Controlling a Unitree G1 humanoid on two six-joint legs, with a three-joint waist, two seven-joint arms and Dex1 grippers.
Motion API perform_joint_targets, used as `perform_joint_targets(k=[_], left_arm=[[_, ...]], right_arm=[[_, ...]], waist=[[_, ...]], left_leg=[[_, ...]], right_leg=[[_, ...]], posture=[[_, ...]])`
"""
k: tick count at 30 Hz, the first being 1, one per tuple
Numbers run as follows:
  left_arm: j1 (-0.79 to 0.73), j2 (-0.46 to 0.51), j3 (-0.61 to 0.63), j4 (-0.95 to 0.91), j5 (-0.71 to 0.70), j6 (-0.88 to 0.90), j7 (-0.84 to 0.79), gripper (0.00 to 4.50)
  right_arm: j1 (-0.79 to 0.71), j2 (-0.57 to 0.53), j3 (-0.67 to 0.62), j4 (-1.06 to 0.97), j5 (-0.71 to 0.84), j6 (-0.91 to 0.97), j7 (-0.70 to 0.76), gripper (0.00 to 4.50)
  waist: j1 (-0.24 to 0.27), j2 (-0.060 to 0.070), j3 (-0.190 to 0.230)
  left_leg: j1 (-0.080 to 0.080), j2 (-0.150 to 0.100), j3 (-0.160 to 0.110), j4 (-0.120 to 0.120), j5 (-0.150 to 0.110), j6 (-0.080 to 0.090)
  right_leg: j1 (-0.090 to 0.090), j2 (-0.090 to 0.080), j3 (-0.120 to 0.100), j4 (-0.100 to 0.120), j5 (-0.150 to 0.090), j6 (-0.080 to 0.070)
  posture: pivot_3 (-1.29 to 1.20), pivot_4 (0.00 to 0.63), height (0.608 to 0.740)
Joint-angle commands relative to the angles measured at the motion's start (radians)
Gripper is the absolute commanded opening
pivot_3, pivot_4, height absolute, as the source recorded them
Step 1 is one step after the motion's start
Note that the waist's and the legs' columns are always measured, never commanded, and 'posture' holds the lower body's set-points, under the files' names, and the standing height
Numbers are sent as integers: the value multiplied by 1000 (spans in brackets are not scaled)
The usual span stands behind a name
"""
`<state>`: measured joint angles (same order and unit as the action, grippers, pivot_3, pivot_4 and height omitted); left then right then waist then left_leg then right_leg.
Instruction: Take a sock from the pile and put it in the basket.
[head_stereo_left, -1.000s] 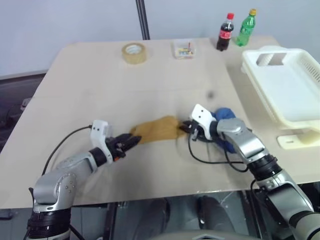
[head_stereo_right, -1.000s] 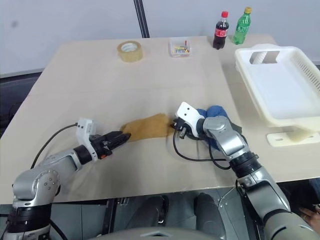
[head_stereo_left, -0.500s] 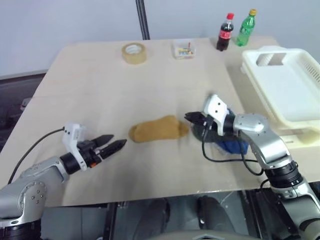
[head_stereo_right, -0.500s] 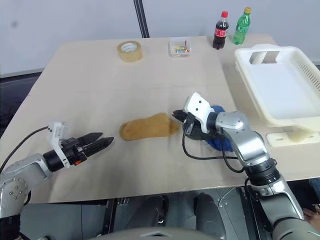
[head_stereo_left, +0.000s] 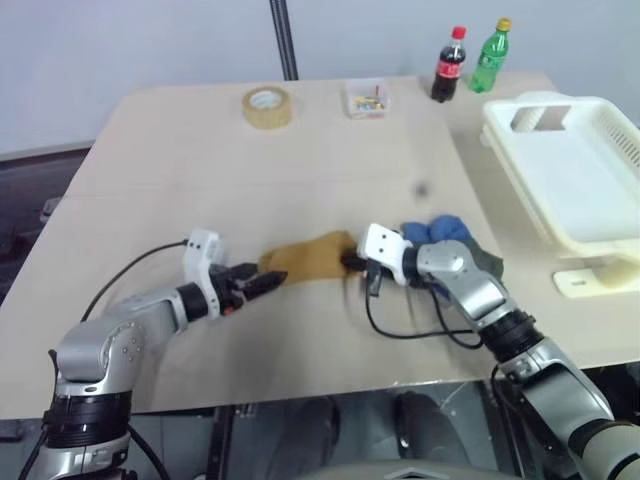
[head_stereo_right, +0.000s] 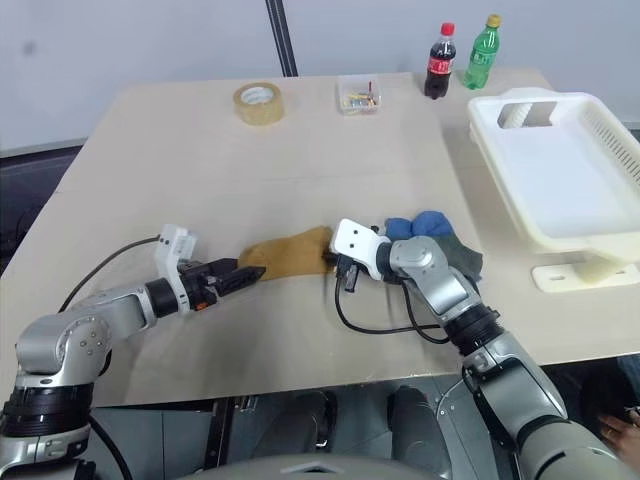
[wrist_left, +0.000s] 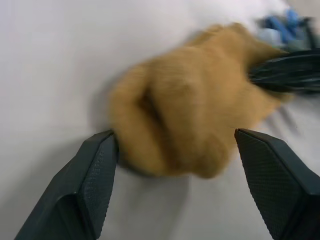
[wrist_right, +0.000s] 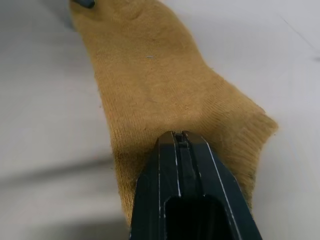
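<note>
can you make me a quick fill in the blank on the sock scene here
1. The sock lying between the two grippers is ____ in colour.
2. The left gripper is ____, one finger on each side of the sock's end.
3. The right gripper, at the sock's cuff, is ____.
4. The basket holds ____ socks.

Missing words: yellow; open; shut; no
</note>
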<state>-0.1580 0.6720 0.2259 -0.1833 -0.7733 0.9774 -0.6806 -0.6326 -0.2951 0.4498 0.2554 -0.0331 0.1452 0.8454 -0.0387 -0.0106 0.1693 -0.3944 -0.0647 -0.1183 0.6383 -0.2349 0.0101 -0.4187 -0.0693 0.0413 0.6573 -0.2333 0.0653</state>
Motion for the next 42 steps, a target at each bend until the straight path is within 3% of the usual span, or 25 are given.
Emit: perform_joint_targets(k=[1,8,17,23,29,36,42], left_arm=[[-21,-24,-10,-7,-94,45,-85,3883],[-148,-112,-39,2,-168,64,-117,3883],[-349,-265,-225,301,38,-138,-198,3883],[-317,-220,-204,284,30,-132,-287,3883],[-218,-139,-105,208,-23,-86,-281,3883],[-353,-244,-150,328,65,-163,-236,3883],[-328,-232,-138,322,75,-164,-238,3883]], right_arm=[[9,-3,-4,-7,-12,9,13,56],[31,-14,-30,-102,8,79,15,56],[93,-60,-70,-284,20,201,3,56],[139,-90,-72,-420,16,263,-14,56],[157,-75,-20,-357,-45,204,-52,56],[153,-66,11,-288,-92,126,-61,56],[147,-48,-19,-273,-98,140,-96,56]], waist=[[0,0,0],[4,-1,0],[5,-1,0],[-5,-1,0],[3,-1,0],[25,-2,0],[3,-1,0]], left_leg=[[0,0,0,0,0,0],[-1,0,-1,3,0,0],[-2,-1,-1,4,0,0],[-2,0,0,5,0,0],[-2,0,-1,4,0,0],[-2,-1,-4,10,0,0],[-2,0,-3,10,0,0]], right_leg=[[0,0,0,0,0,0],[1,0,-1,1,0,0],[0,0,-1,1,0,0],[0,1,0,1,0,0],[-1,1,0,1,0,0],[4,0,-4,2,0,1],[3,1,-3,3,0,0]], posture=[[0,150,740],[0,150,740],[0,150,740],[0,150,740],[0,150,740],[0,150,740],[0,150,740]])
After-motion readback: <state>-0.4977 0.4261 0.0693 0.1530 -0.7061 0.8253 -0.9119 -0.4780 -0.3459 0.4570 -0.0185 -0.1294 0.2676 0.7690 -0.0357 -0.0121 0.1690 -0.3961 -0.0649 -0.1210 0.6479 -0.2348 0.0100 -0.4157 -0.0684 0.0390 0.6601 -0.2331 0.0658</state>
